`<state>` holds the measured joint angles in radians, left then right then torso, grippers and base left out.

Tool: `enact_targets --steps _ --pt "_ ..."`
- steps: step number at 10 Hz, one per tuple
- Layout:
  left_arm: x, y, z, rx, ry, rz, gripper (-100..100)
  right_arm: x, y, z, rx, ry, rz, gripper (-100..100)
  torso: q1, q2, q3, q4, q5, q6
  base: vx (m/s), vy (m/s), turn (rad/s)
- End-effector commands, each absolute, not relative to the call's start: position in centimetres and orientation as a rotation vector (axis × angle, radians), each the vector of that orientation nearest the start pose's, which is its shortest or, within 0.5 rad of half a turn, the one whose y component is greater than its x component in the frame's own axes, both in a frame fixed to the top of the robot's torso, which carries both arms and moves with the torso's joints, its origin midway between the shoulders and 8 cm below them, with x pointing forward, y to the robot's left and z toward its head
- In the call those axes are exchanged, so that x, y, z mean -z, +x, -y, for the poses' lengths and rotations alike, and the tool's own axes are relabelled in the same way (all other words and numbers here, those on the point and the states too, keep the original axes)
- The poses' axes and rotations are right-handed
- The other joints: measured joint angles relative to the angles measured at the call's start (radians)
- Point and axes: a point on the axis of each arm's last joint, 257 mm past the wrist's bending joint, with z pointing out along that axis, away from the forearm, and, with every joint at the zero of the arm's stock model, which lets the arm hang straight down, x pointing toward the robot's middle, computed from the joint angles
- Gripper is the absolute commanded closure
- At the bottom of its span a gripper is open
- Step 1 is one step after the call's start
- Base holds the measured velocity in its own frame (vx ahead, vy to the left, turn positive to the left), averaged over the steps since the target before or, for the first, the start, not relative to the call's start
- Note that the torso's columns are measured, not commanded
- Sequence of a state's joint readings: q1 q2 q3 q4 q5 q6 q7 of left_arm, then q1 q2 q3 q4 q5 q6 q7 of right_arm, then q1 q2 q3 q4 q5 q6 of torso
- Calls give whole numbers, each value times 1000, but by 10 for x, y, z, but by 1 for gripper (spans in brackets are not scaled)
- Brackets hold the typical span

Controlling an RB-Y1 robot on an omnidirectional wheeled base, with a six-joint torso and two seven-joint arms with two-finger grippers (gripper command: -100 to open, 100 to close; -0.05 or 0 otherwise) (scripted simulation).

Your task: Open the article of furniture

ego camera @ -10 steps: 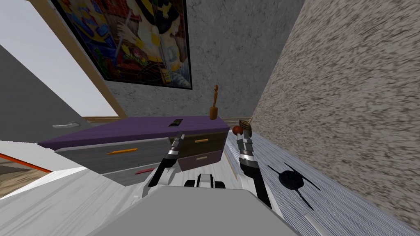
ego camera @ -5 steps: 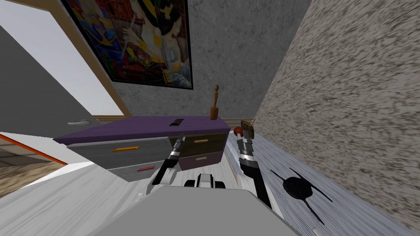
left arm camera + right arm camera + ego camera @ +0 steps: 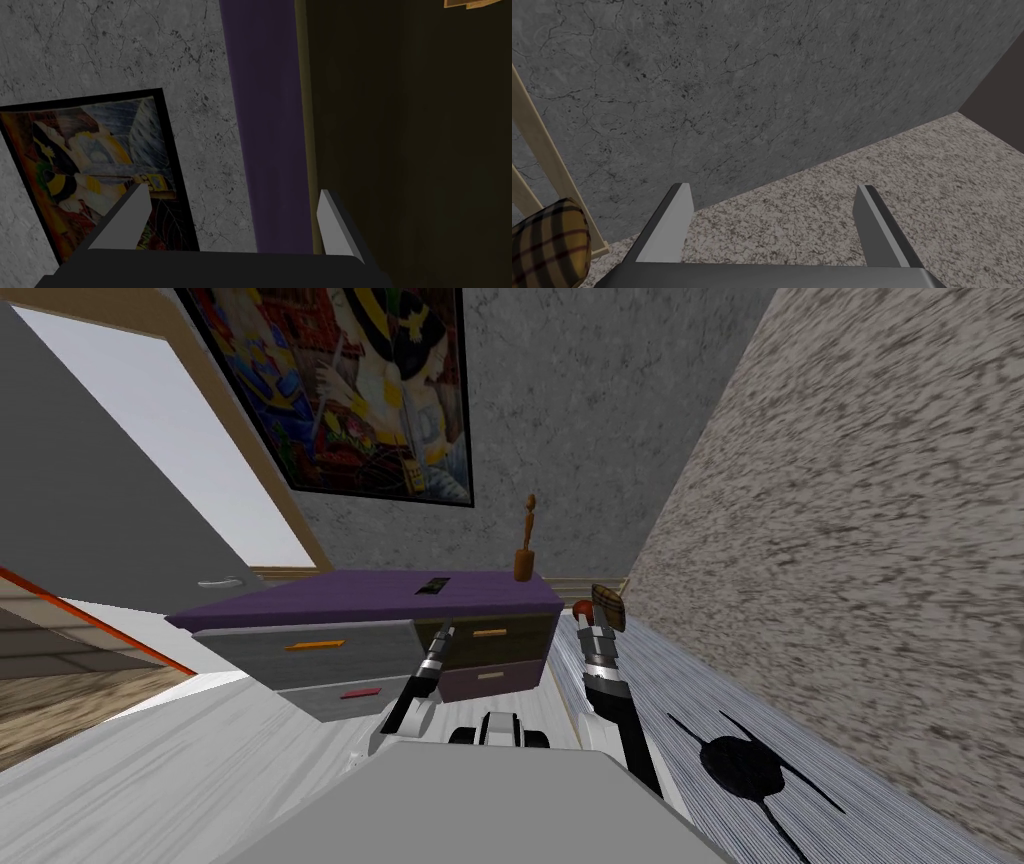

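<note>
A low dresser with a purple top (image 3: 350, 588) stands against the grey wall. Its drawers are all shut: two grey ones on the left with an orange handle (image 3: 313, 644) and a red handle (image 3: 360, 693), a dark olive one (image 3: 490, 633) and a purple one (image 3: 490, 674) on the right. My left gripper (image 3: 445, 633) is open, just in front of the olive drawer's left edge. In the left wrist view the gripper (image 3: 232, 220) points past the purple top's edge (image 3: 265, 125) and the olive front (image 3: 410, 150), whose tan handle (image 3: 470, 4) lies well off to one side. My right gripper (image 3: 598, 636) is open, right of the dresser.
A wooden figurine (image 3: 524, 553) and a small dark item (image 3: 432, 584) sit on the dresser. A plaid cushion (image 3: 607, 606) and a red ball (image 3: 581, 608) lie by its right end. A black star-shaped thing (image 3: 745, 766) lies on the striped floor. A grey door (image 3: 218, 583) stands left.
The whole head view has shifted, so I have moved: the dresser's left end now sits nearer the middle and the black thing lies further right. My right arm keeps its pose; the left has shifted a little to the right and down.
</note>
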<state>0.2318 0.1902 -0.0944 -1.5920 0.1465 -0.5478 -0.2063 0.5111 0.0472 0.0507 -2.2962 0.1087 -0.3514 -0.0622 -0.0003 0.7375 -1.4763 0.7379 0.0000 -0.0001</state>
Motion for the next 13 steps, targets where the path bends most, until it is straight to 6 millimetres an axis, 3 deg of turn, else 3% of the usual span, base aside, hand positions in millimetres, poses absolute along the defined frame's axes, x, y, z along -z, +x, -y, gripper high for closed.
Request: enact_targets --steps 1,5,9,11,13 --pt "213 458 -265 1161 -835 -1089 -100 2 367 262 -1297 774 -714 0 -1 0 0 0 0 0 14 -48 38" --pt "254 466 -262 1140 -904 -1135 -100 2 367 262 -1297 774 -714 0 0 0 0 0 0 0 13 -53 96" --pt "275 469 -258 1133 -947 -1153 -100 2 367 262 -1297 774 -714 0 0 1 0 0 0 0 10 -42 48" --pt "291 470 -249 1137 -989 -1160 -100 2 367 262 -1297 774 -714 0 1 1 0 0 0 0 10 -34 62" --pt "309 472 -228 1158 -1060 -1156 -100 2 367 262 -1297 774 -714 0 -2 0 0 0 0 0 9 -77 92"
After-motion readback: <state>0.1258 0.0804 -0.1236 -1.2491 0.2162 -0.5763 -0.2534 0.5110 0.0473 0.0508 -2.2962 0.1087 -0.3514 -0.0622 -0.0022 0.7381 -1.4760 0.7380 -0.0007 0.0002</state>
